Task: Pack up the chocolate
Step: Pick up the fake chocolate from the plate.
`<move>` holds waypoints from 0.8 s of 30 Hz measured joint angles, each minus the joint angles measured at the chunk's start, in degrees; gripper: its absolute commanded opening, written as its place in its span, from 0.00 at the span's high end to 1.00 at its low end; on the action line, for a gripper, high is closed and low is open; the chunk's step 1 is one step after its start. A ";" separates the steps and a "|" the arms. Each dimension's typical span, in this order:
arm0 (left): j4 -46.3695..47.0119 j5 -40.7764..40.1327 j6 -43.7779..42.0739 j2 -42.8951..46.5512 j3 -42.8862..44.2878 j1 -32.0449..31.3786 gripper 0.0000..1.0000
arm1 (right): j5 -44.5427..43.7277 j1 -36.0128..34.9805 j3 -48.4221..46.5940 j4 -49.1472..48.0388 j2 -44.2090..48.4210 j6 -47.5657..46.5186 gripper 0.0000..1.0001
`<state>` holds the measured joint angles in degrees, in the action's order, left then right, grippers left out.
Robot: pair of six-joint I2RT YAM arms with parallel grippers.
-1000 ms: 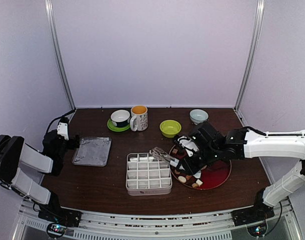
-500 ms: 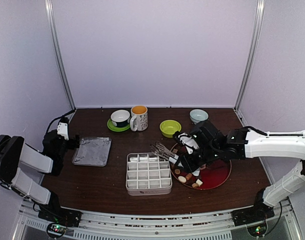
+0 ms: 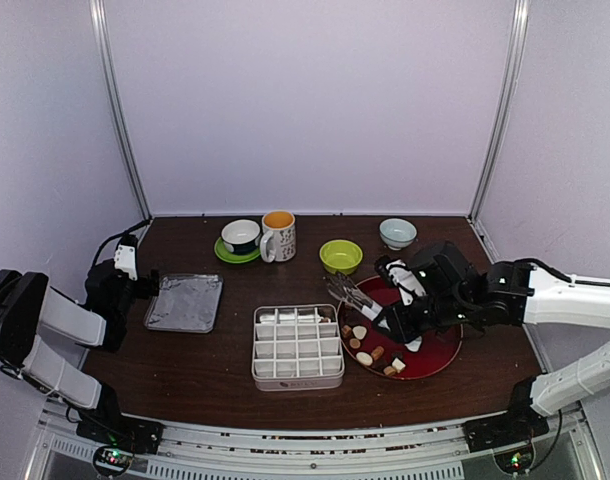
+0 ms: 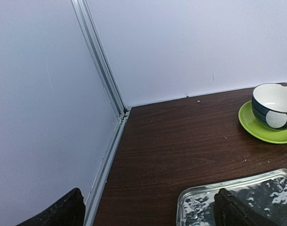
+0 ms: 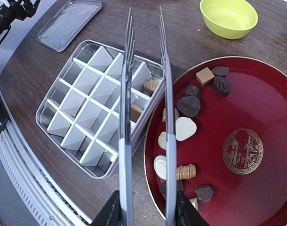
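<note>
Chocolate (image 5: 185,128) is brown, dark, cream; only right wrist cam shows two in the tin (image 5: 63,87). Right gripper (image 5: 147,209) pinches tongs (image 5: 167,94), left gripper (image 4: 150,209) gapes.

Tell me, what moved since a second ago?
The right gripper, still shut on the tongs, pulled back to the right, so the tong tips drew away from the white box toward the red plate. The tongs hold no chocolate now. The left gripper, box, plate and chocolates stayed put.
</note>
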<state>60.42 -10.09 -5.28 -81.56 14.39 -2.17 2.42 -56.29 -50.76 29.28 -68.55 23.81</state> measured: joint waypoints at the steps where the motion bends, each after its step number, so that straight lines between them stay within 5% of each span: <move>1: 0.00 0.00 0.00 0.00 0.00 0.00 0.02 | -0.57 0.00 0.74 0.26 1.29 0.26 0.66; 24: 0.00 0.00 0.00 0.00 0.00 0.11 0.02 | -4.00 0.00 8.72 4.55 10.21 5.16 0.66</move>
<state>60.42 -10.09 -5.28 -81.56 14.39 -2.07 -1.58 -56.29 -42.04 33.82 -58.35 28.97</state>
